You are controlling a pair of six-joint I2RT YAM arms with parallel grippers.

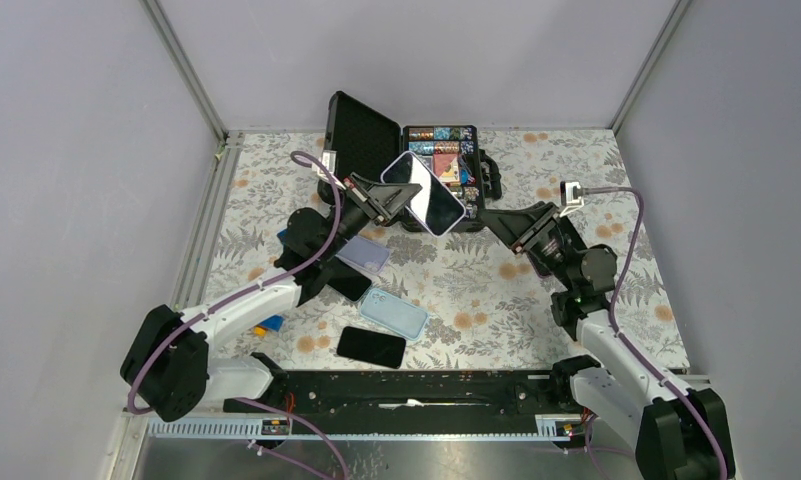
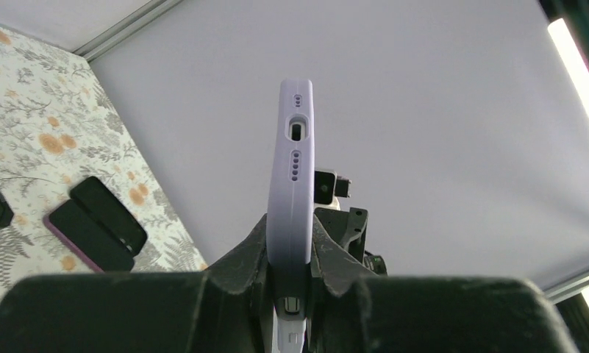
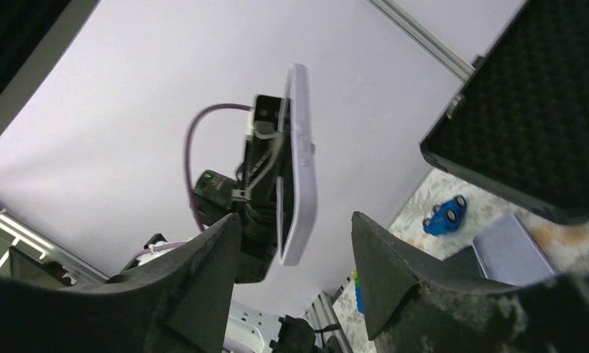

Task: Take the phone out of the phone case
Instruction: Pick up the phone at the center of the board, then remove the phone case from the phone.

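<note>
Left gripper (image 1: 381,200) is raised above the floral table (image 1: 476,290), jaws pinched narrow on the lower end of the lilac phone case (image 1: 426,192), clamped against its two broad faces. The phone sits inside the case, dark glossy screen facing up toward the top camera and tilted. The left wrist view shows the case's bottom edge, port and speaker holes, standing upright between the fingers (image 2: 251,254). The held case hangs in front of an open black hard case (image 1: 361,135) at the far middle of the table. Right gripper (image 1: 496,218) is just to the right of the phone, jaws spread wide and holding nothing. In its wrist view the phone's thin edge appears beyond the gap between the fingers, apart from them. On the table near the left arm lie a second lilac case (image 1: 364,252), a light blue case (image 1: 393,312) and a black phone (image 1: 371,346).
</note>
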